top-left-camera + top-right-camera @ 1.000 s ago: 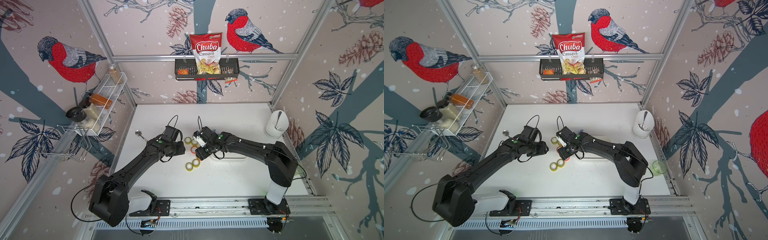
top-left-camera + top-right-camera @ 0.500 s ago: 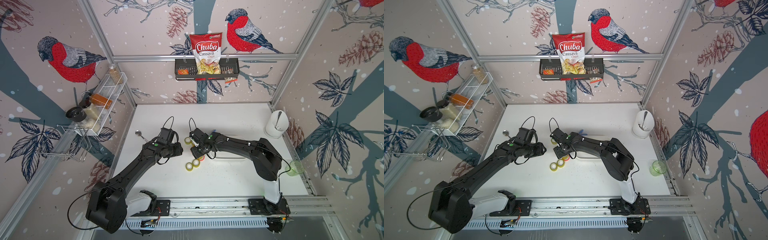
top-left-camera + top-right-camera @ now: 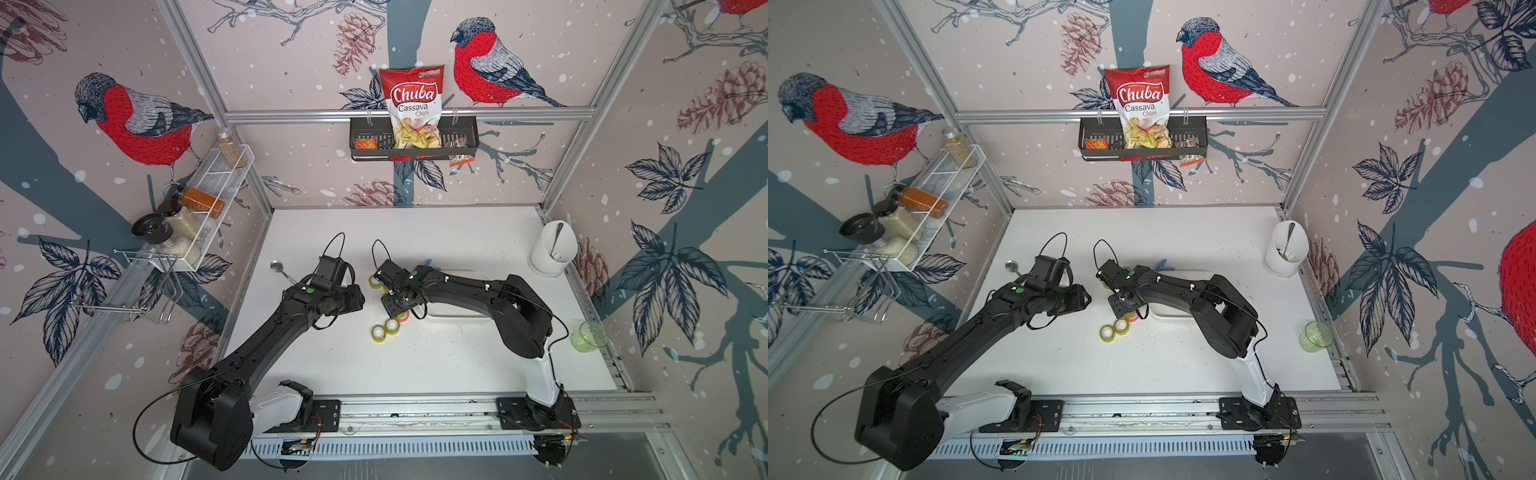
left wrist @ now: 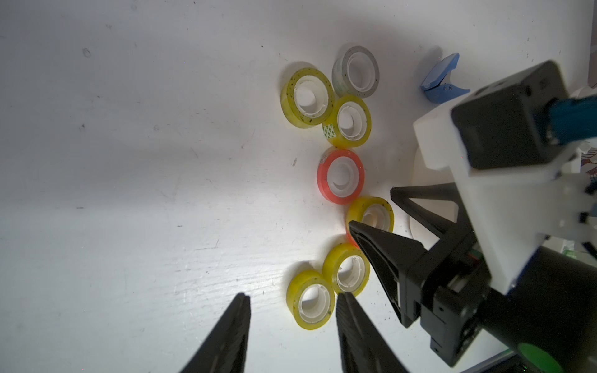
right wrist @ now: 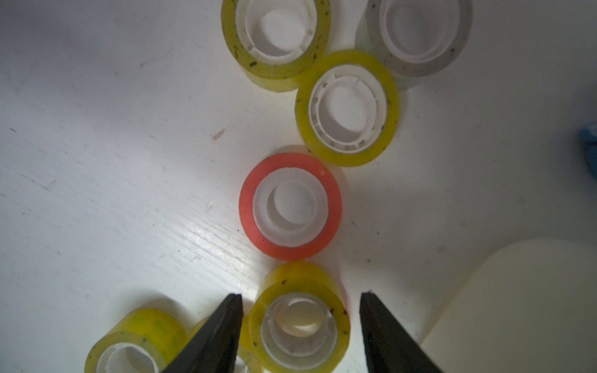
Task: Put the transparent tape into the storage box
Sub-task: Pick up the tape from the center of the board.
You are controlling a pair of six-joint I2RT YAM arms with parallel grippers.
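The transparent tape (image 4: 355, 76) (image 5: 416, 35) is a grey-clear roll lying flat at the far end of a row of yellow and red rolls. It touches a yellow roll (image 5: 347, 106). My right gripper (image 5: 302, 294) (image 4: 371, 210) (image 3: 392, 305) is open, its fingers on either side of another yellow roll (image 5: 300, 326) that sits on a red one. One finger is almost on that roll, the other stands clear. My left gripper (image 4: 292, 298) (image 3: 359, 297) is open over the table beside a yellow roll (image 4: 310, 300). The storage box (image 3: 457, 318) (image 3: 1173, 316) (image 5: 517, 306) lies mostly under the right arm.
A red roll (image 5: 290, 206) lies in the middle of the row. A blue clip (image 4: 441, 79) sits past the rolls. A white utensil cup (image 3: 552, 249) stands at the back right, a green glass (image 3: 590, 336) at the right edge, a spoon (image 3: 278, 268) at the left.
My right arm has swung left over the row of rolls and its jaws have narrowed round the yellow roll. The left arm has drawn back slightly to the left.
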